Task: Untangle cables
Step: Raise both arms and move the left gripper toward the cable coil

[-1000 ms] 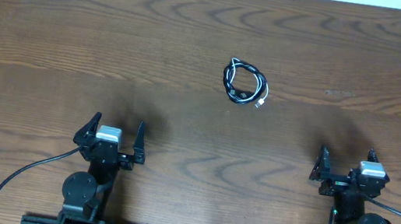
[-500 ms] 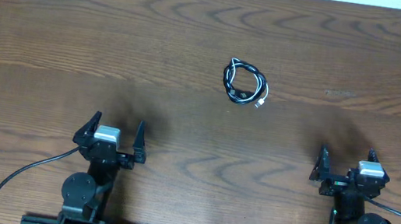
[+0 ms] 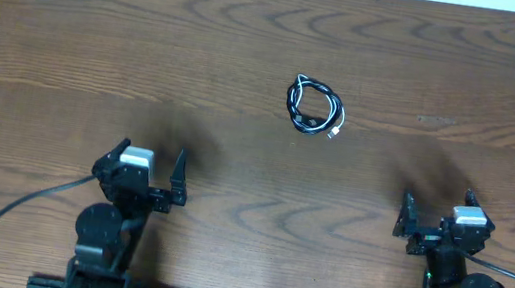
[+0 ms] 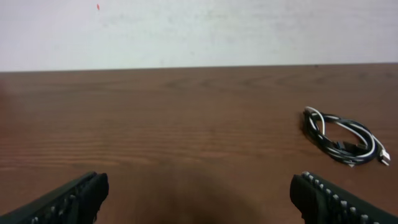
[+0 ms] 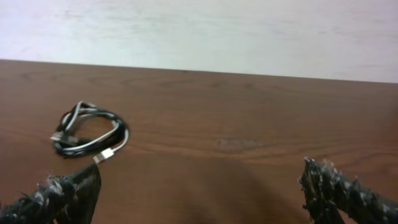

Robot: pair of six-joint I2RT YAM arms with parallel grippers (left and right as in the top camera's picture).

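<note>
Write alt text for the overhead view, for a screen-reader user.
A small coiled bundle of black and white cables lies alone on a brown wooden table, slightly right of centre. Near the bottom edge, the left end effector and right end effector stand open and empty, well apart from the bundle.

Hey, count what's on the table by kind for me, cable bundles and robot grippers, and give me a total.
cable bundle, black and white cords coiled together: 1
grippers, left gripper and right gripper, both open and empty: 2
Total: 3
</note>
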